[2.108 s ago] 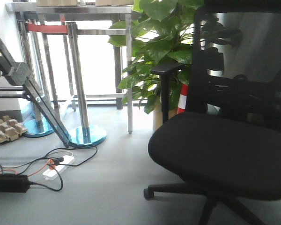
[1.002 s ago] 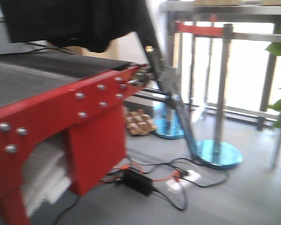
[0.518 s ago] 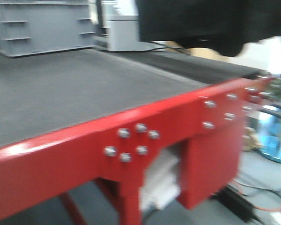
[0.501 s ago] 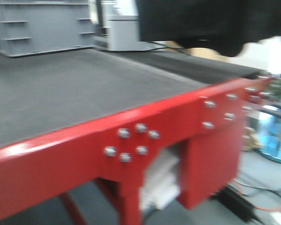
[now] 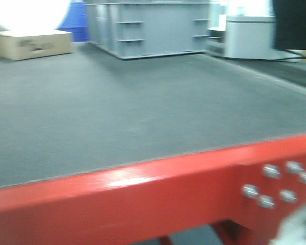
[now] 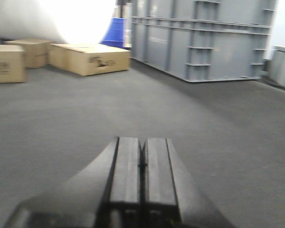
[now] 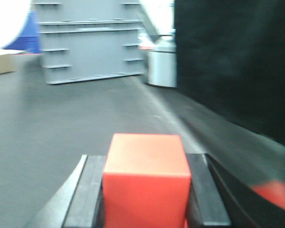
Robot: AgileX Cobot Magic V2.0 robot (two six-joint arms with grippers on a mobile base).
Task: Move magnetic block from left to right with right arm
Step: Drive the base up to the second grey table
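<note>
**Front-facing view.**
- Red table frame [image 5: 143, 199] is running across the near edge, blurred. A cluster of bolts [image 5: 278, 186] is showing at near right.
- Dark grey mat [image 5: 143, 112] is covering the whole tabletop.
- Grey crate [image 5: 150, 25] is standing at far centre.
- Cardboard box [image 5: 30, 43] is sitting at far left, with a blue object [image 5: 76, 20] peeking out between it and the crate.
- Pale bin [image 5: 247, 43] is standing at far right, just beside the crate.
- Black panel [image 5: 295, 24] is filling the upper right corner.

**Left wrist view.**
- Left gripper [image 6: 141, 178] is pointing out across the mat. Its two black fingers [image 6: 126, 175] are pressing flat against each other along their length and are holding nothing.
- Several cardboard boxes [image 6: 90, 58] are lying at far left.
- The blue object is standing behind them, and the grey crate is taking up the far right.

**Right wrist view.**
- Right gripper [image 7: 146, 190] is clamping the magnetic block [image 7: 146, 171], a plain red cube.
- The block is sitting between two black fingers [image 7: 88, 194], with both of its side faces touching them and its top face rising above them.
- The jaws are standing only as far apart as the cube is wide.
- It cannot be told whether the block is resting on the mat or hanging clear of it.
- The grey crate is standing at far left of centre, with the pale bin just to its right.
- The black panel is walling off the right side.
- A red smear at near right is too blurred to name.
</note>
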